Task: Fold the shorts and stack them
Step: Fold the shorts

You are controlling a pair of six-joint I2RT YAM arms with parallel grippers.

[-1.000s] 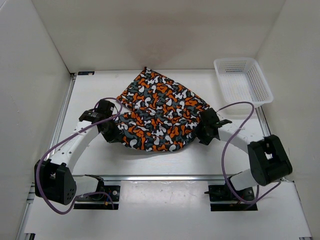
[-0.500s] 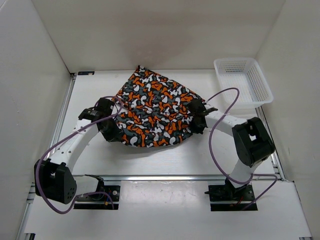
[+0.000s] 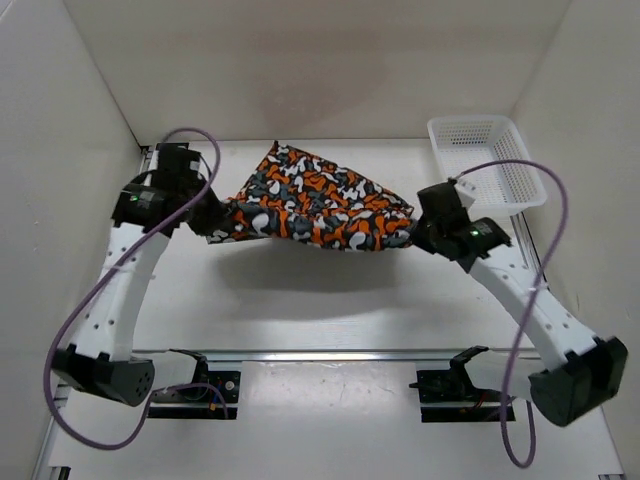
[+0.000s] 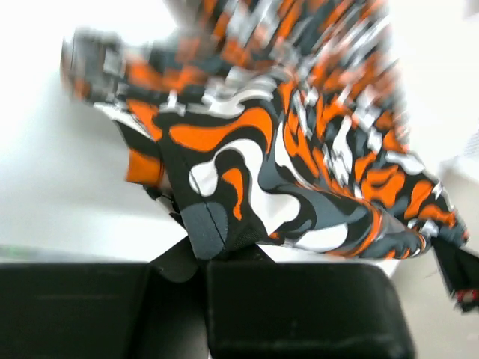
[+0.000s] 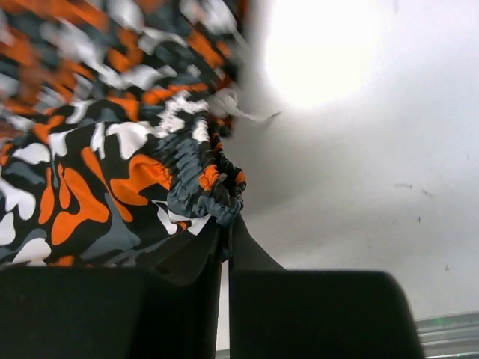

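The camouflage shorts [image 3: 320, 205] in orange, black, grey and white hang stretched between my two arms, lifted off the table with their shadow below. My left gripper [image 3: 215, 220] is shut on the left corner of the shorts [image 4: 224, 187], the cloth pinched between the black fingers [image 4: 176, 258]. My right gripper [image 3: 415, 232] is shut on the gathered waistband end of the shorts [image 5: 202, 187]; its fingers [image 5: 251, 250] meet on the bunched elastic. The far edge of the cloth trails toward the back of the table.
A white mesh basket [image 3: 485, 160] stands at the back right corner, close behind the right arm. White walls close in the table [image 3: 320, 300] on three sides. Purple cables loop from both arms.
Both arms have risen and swung outward, lifting the shorts from where they lay spread out on the table into a taut span. The right gripper closed on the waistband during this time.
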